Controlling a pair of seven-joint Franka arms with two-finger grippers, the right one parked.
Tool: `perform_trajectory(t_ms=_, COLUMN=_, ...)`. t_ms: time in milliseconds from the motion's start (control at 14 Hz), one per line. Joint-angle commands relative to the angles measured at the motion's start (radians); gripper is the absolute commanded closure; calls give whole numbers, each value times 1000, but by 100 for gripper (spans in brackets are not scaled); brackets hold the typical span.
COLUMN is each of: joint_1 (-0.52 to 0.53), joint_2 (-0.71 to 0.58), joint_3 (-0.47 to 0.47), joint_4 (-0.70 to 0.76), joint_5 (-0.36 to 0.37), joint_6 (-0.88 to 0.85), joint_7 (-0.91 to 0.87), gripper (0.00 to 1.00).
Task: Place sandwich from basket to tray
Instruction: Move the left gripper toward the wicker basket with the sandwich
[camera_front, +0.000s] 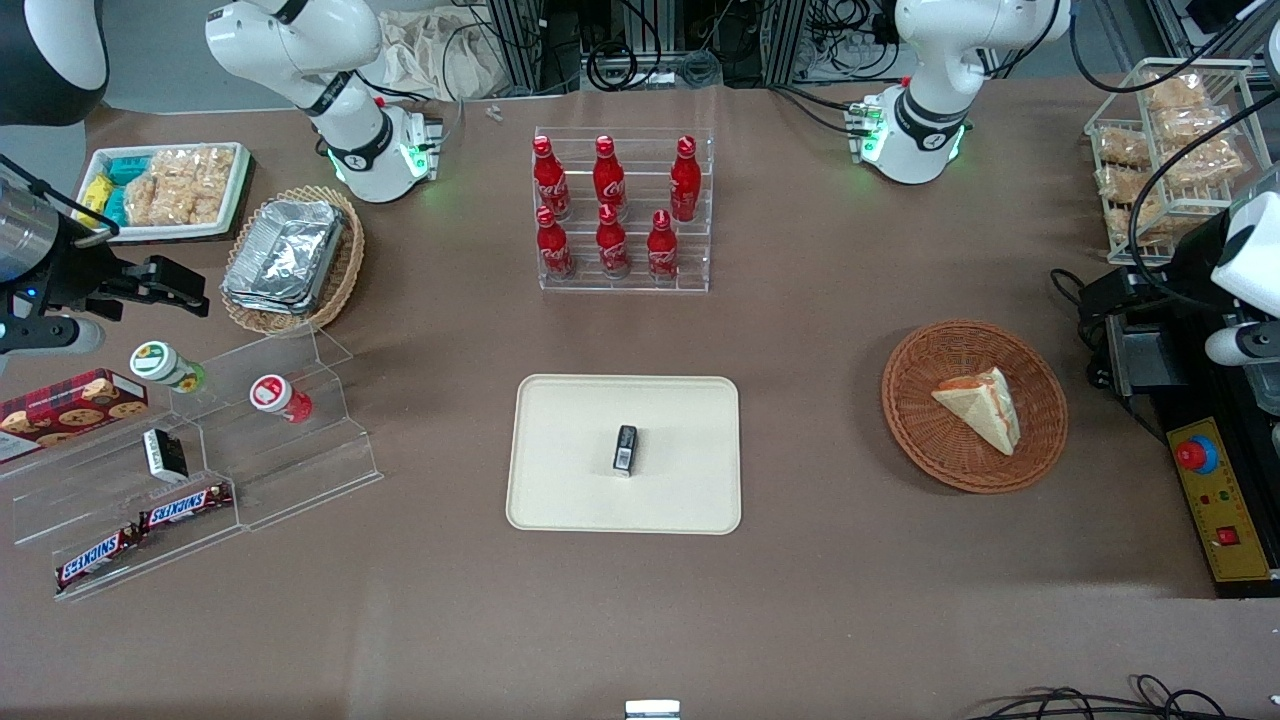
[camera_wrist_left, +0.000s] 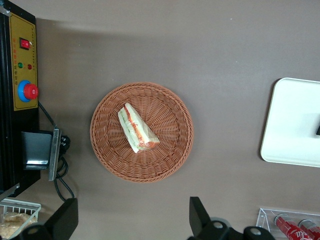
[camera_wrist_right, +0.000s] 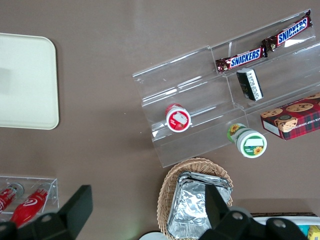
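Inside the basket (camera_front: 975, 405) you find the sandwich (camera_front: 980, 406), lying flat on the weave with its red-orange filling edge turned up, so nothing has lifted it yet. Your end effector (camera_wrist_left: 132, 220) hangs high above the basket with its fingers spread wide and holding nothing (probably a hover to line up over the wedge). Well apart on the surface, toward the parked arm's end, the tray (camera_front: 560, 480) waits, with a small dark packet (camera_front: 625, 449) near its middle.

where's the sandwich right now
The sandwich lies in the round basket, toward the working arm's end of the table beside the tray; the open end effector hovers above.
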Motion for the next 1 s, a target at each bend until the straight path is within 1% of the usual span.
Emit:
perform_trajectory(t_ms=0, joint_1=1, joint_2=0, joint_3=-5, joint_4=15, joint_5=15, joint_6=-10, joint_7=13, gripper=0)
perform_trajectory(t_ms=143, joint_1=3, joint_2=6, joint_3=-5, joint_4=23, joint_5=16, joint_6=-10, joint_7=83, gripper=0)
perform_trajectory(t_ms=286, joint_1=4, joint_2=-6, joint_3=-4, joint_4=17, joint_5=3, joint_6=-35, joint_7=88, gripper=0)
perform_trajectory(t_ms=429, joint_1=4, joint_2=-19, joint_3=1, joint_4=26, joint_5=22, joint_6=-113, joint_7=91, gripper=0)
perform_trajectory(t_ms=500, joint_1=24, joint_2=-23, joint_3=13, joint_4=26, joint_5=21, joint_6=-156, joint_7=99, gripper=0)
perform_trajectory(t_ms=571, joint_1=50, joint_2=-32, joint_3=28, joint_4=15, joint_5=3, joint_6=-168, joint_7=91, gripper=0)
perform_trajectory(t_ms=643, joint_1=55, joint_2=-34, joint_3=33, joint_4=-6, joint_5=6, joint_6=-168, joint_7=79, gripper=0)
perform_trajectory(t_ms=714, joint_1=58, joint_2=-40, joint_3=36, joint_4=-53, joint_5=13, joint_6=-155, joint_7=71, gripper=0)
perform_trajectory(t_ms=786, joint_1=75, joint_2=-63, joint_3=45, joint_4=-116, joint_5=16, joint_6=-101, joint_7=48, gripper=0)
perform_trajectory(t_ms=929, joint_1=96, joint_2=-123, joint_3=48, joint_4=-297, joint_5=16, joint_6=69, joint_7=-8, gripper=0)
